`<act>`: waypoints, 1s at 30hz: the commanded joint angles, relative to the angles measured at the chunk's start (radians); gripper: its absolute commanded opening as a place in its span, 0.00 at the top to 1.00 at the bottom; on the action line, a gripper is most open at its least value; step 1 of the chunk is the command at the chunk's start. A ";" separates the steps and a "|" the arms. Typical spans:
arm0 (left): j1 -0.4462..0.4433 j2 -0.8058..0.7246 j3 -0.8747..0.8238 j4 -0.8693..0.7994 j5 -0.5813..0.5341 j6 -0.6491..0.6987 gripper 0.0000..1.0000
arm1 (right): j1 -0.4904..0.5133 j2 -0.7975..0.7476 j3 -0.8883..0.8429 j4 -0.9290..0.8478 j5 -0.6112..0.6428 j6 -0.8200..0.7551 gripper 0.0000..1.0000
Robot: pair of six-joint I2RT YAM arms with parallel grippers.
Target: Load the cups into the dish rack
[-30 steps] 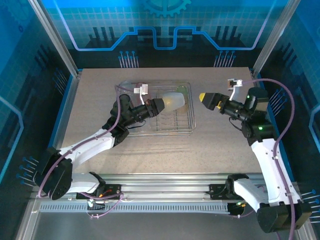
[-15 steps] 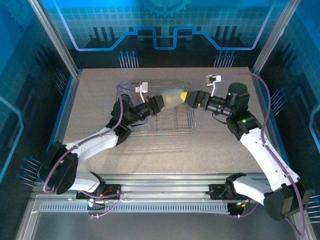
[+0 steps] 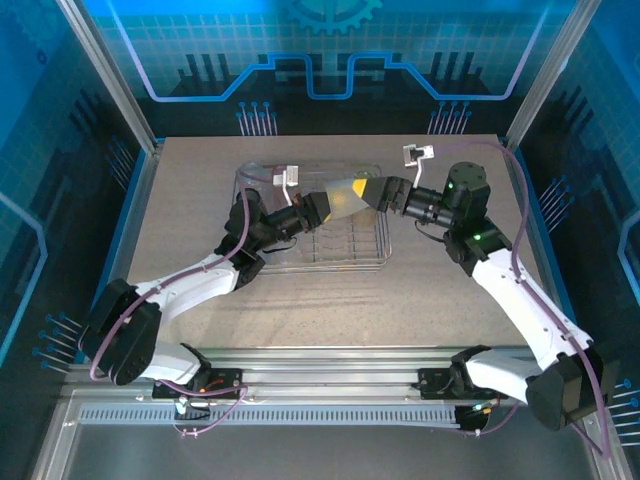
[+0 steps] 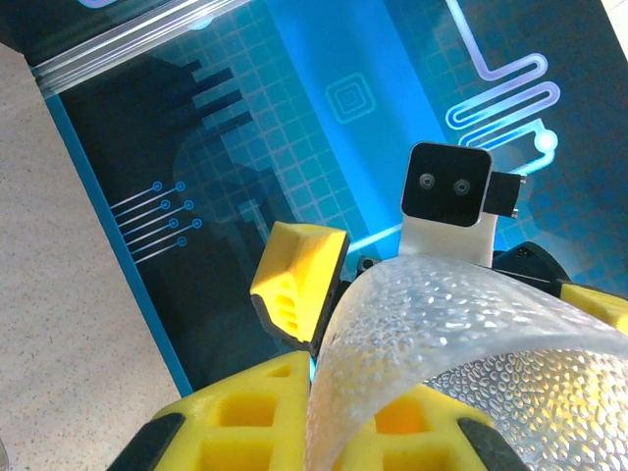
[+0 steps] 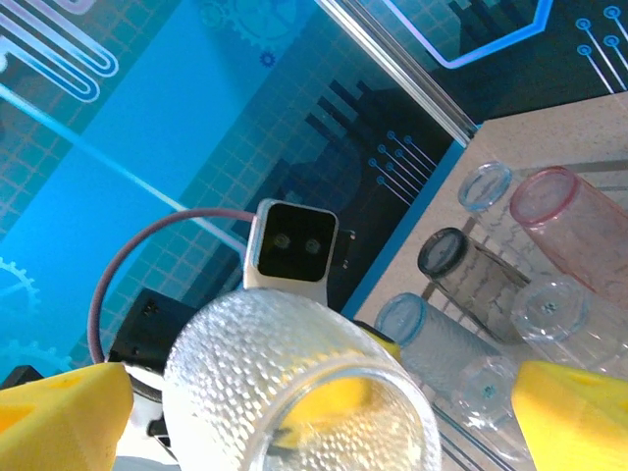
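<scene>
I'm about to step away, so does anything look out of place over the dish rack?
Yes: a clear cup hangs sideways in mid-air above the dish rack, pinched by its wall in the left gripper, the open right gripper straddling its other end.

Bright, even light from above on the counter [image 3: 200, 180]; soft, faint shadows mid-counter. Top view sharp, blue walls [image 3: 330, 50] glowing. Wrist views tilted; specular glints on the dimpled cup [image 5: 294, 383], right pincer's pads [image 5: 59, 417] slightly soft at frame corners.

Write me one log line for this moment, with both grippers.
left gripper: shut on clear cup | right gripper: open around cup | place: over dish rack
</scene>
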 commanded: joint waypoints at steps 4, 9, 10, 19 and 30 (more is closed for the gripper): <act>0.004 0.009 0.024 0.078 0.014 -0.016 1.00 | 0.038 0.030 0.019 0.087 -0.029 0.039 0.01; 0.004 0.012 0.025 0.078 0.014 -0.014 1.00 | 0.044 0.034 0.009 0.084 -0.020 0.041 0.04; 0.004 0.012 0.024 0.078 0.014 -0.015 1.00 | 0.043 0.033 0.005 0.084 -0.015 0.041 0.05; 0.004 0.025 0.007 0.121 -0.011 -0.019 1.00 | 0.050 0.058 -0.023 0.187 -0.023 0.119 0.09; 0.004 0.049 0.009 0.175 -0.017 -0.028 1.00 | 0.064 0.068 -0.035 0.187 -0.007 0.131 0.12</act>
